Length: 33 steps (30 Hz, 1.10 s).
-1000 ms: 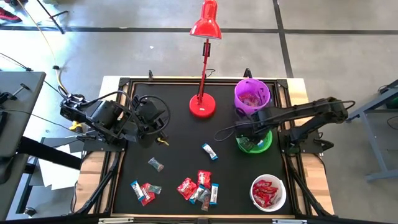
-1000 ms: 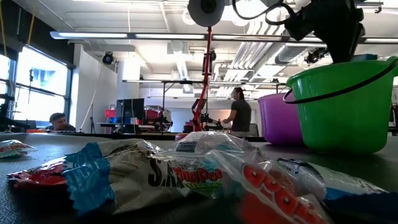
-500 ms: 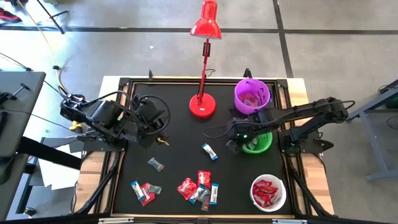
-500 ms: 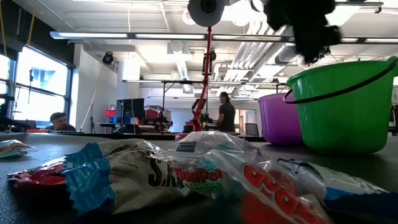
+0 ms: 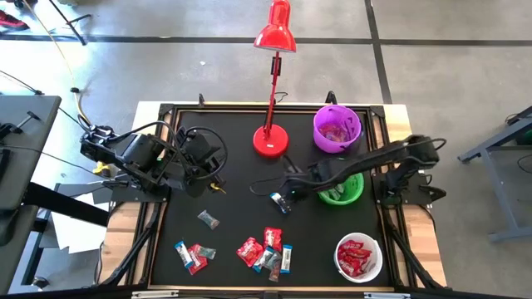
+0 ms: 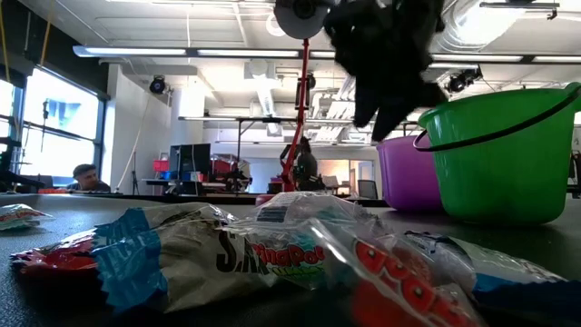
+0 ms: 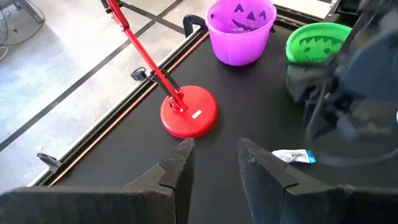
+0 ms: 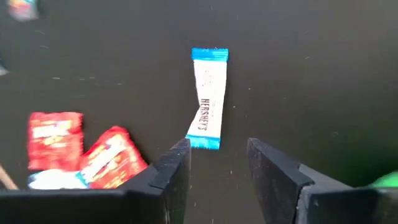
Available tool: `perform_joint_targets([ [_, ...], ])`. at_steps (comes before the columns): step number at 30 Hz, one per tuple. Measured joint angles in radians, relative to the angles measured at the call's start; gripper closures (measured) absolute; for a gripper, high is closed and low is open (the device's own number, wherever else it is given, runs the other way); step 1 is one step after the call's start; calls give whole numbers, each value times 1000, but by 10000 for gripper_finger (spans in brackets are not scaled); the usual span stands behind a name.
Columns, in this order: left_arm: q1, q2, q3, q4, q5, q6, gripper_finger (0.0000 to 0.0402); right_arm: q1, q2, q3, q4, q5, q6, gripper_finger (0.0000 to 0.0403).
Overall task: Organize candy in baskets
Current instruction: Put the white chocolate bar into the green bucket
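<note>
Mid-sort, reaching with right claw (image 8: pixel 214 165) spread, empty, above the blue-and-white candy (image 8: pixel 207 98) at its 12 o'clock on the tabletop (image 5: pixel 241 178); next, lower and clamp.

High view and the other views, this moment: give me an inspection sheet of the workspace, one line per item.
Surface: black table, mostly bare.
Job's things: purple basket, green basket, white basket holding red candy; blue-and-white candy alone mid-table; more candy along the near edge.
Clutter: red desk lamp.
Grippers: right gripper open over the blue-and-white candy; left gripper open, waiting at the left.
Cables: loops on both arms.
Surroundings: a person seated far back.
</note>
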Motion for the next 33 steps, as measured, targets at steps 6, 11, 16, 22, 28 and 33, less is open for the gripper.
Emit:
perform_joint_targets([
  [6,0,0,0,0,0,-15,293,-5,102,0,112,-43,-17,250],
  [11,0,0,0,0,0,-17,293,-1,107,0,172,-83,-12,250],
  [16,0,0,0,0,0,-16,293,4,65,0,137,-57,1,250],
  [22,0,0,0,0,0,-6,293,4,43,0,122,-37,21,250],
  [28,0,0,0,-1,0,-6,293,9,32,0,103,-37,45,250],
  [33,0,0,0,-1,0,-6,293,9,-23,0,65,-22,45,250],
])
